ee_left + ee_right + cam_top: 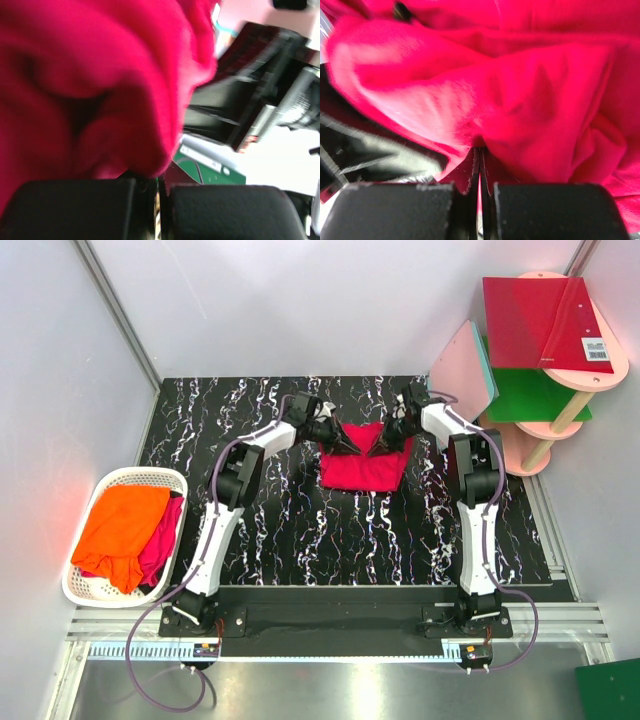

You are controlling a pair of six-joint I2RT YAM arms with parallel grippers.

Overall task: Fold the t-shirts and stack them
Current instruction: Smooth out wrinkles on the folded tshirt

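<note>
Jaws pinched tight on its top edge, the left gripper (159, 187) and right gripper (480, 170) hold the floppy crimson cloth t-shirt (362, 470) between them over the far middle of the black white-veined table (300, 530), well apart from the bright orange t-shirt (118, 525) in the white basket (76, 592).

White basket (135, 474), red board (535, 320), green board (525, 398)
</note>
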